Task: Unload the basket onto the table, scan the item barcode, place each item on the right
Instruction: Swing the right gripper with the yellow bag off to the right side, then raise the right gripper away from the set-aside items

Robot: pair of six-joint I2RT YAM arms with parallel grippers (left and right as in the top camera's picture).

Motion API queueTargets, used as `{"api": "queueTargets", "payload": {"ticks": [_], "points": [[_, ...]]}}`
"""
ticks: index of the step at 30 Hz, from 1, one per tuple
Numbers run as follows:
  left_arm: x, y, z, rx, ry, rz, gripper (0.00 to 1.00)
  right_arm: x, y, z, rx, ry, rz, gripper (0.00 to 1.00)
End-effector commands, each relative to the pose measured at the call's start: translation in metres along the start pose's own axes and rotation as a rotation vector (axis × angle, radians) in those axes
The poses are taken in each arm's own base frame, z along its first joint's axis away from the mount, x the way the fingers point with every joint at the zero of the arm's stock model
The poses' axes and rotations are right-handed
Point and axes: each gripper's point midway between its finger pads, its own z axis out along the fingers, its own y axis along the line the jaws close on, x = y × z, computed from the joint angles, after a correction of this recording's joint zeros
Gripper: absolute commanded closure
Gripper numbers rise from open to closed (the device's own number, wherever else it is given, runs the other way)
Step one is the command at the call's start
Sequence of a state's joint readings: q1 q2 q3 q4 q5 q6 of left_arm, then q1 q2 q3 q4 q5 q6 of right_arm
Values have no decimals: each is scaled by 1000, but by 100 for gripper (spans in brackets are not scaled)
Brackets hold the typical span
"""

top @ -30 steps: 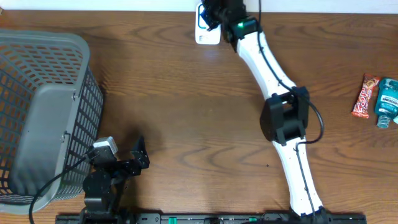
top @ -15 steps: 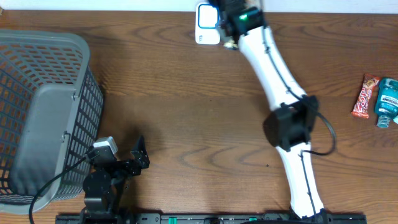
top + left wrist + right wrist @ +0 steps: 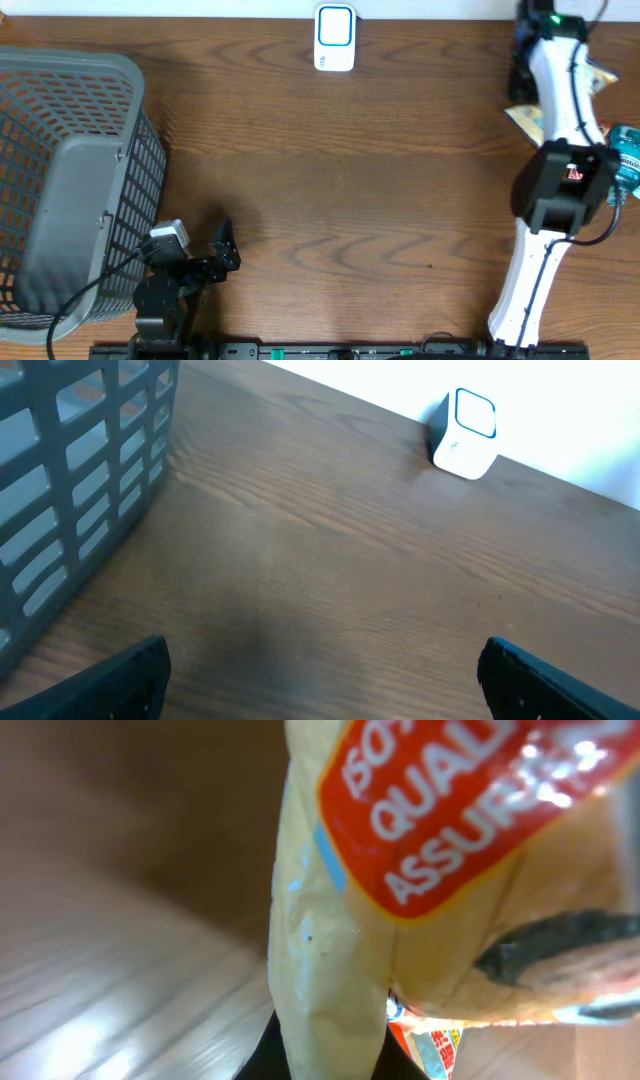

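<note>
A white barcode scanner [image 3: 334, 38] with a blue-ringed face stands at the back middle of the table, also visible in the left wrist view [image 3: 465, 435]. At the far right back, my right gripper [image 3: 520, 80] is shut on a yellow snack packet [image 3: 524, 118]. That packet [image 3: 400, 870], with its red-orange label, fills the right wrist view, and the dark fingers [image 3: 265, 1055] pinch its lower edge. My left gripper [image 3: 224, 250] rests open and empty at the front left, its tips [image 3: 140, 670] wide apart over bare wood.
A grey plastic basket [image 3: 70, 180] takes up the left side, its wall close to the left gripper [image 3: 80, 460]. A teal bottle [image 3: 626, 150] lies at the right edge, partly behind the right arm. A red printed wrapper [image 3: 430, 1045] shows under the held packet.
The right arm has swung from over the scanner at the back middle to the far right back, staying shut. The scanner is now uncovered. The left arm has not moved.
</note>
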State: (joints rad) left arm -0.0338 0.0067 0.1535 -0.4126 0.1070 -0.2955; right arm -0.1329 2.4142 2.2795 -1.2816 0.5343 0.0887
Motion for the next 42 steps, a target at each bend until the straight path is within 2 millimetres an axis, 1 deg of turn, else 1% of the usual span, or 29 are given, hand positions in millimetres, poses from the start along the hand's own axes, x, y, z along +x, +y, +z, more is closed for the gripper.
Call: {"api": "queueTargets", "payload": {"ticks": [1, 2, 3, 4, 5, 6, 7, 8, 9, 11, 13, 14, 16, 17, 18, 20, 23, 25, 26, 29, 32, 35, 38, 42], "points": [[2, 0, 1, 5, 4, -11, 2, 12, -4, 31, -39, 49, -70, 99], [2, 0, 1, 5, 4, -11, 2, 13, -5, 37, -63, 53, -89, 95], [2, 0, 1, 5, 4, -11, 2, 13, -7, 40, -80, 54, -95, 82], [2, 0, 1, 5, 4, -11, 2, 11, -10, 39, -96, 48, -84, 51], [2, 0, 1, 5, 4, -11, 2, 8, -11, 36, -117, 37, -72, 29], [2, 0, 1, 5, 4, -11, 2, 4, -10, 29, -148, 21, -61, 12], [2, 0, 1, 5, 4, -11, 2, 0, -9, 20, -184, -1, -50, 1], [2, 0, 1, 5, 4, -11, 2, -5, -9, 9, -216, -26, -40, 1], [2, 0, 1, 5, 4, -11, 2, -11, -9, -7, -254, -58, -29, 1], [2, 0, 1, 5, 4, -11, 2, -19, -10, -43, -327, -120, -1, 1], [2, 0, 1, 5, 4, -11, 2, -23, -13, -85, -404, -184, 42, 1], [2, 0, 1, 5, 4, -11, 2, -23, -14, -115, -464, -227, 63, 1], [2, 0, 1, 5, 4, -11, 2, -19, -15, -162, -563, -298, 78, 1], [2, 0, 1, 5, 4, -11, 2, -15, -16, -191, -624, -346, 72, 1], [2, 0, 1, 5, 4, -11, 2, -10, -17, -213, -671, -384, 70, 1], [2, 0, 1, 5, 4, -11, 2, 3, -21, -267, -781, -475, 70, 1], [2, 0, 1, 5, 4, -11, 2, 29, -32, -331, -884, -596, 37, 1], [2, 0, 1, 4, 6, -11, 2, 47, -39, -364, -932, -663, 20, 1], [4, 0, 1, 3, 11, -12, 2, 66, -47, -392, -967, -720, 3, 1], [4, 1, 1, 2, 11, -11, 2, 95, -61, -427, -998, -811, -15, 1], [6, 1, 1, -1, 19, -12, 2, 115, -69, -451, -1017, -875, -30, 1], [10, 3, 1, -8, 39, -13, 2, 134, -71, -470, -1057, -920, -60, 1], [20, 7, 0, -23, 77, -15, 2, 145, -69, -480, -1087, -934, -88, 1], [35, 12, -2, -47, 140, -19, 2, 153, -64, -478, -1096, -904, -101, 1]]}}
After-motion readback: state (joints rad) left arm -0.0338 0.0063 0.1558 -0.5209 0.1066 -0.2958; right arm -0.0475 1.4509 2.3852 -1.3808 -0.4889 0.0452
